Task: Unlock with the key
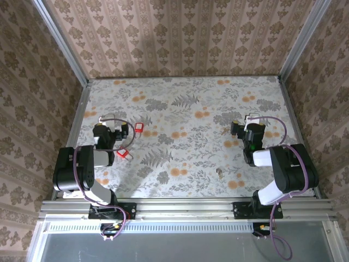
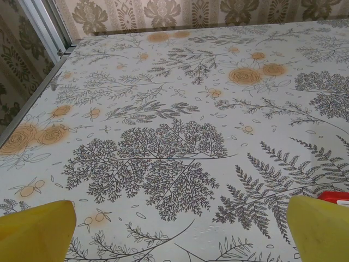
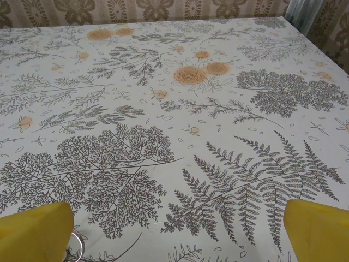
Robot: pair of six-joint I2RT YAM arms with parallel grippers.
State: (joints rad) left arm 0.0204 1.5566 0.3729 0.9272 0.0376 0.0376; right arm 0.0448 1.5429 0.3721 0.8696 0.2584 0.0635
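The left pincer (image 2: 180, 213) stands wide open and empty, its yellow fingers (image 2: 38, 229) at the two bottom corners of its wrist view. Just above the right-hand finger peeks the corner of a small red padlock (image 2: 334, 195). The top view adds its silver shackle and shows it lying just right of that pincer's fingertips. It also adds a second red padlock (image 1: 138, 129) nearer than the fingertips, beside the pincer's body.

The right pincer (image 3: 180, 213) is likewise spread open, gripping nothing. Its wrist view catches a thin silver ring (image 3: 76, 243) just beside the left-hand finger, half hidden. I cannot tell what it is attached to.

From above, the tiny dark grey metal key (image 1: 220, 173) reads as a dark speck on the floral-patterned worktop (image 1: 185, 109). It lies nearer than the right pincer and slightly left, well apart from both padlocks.
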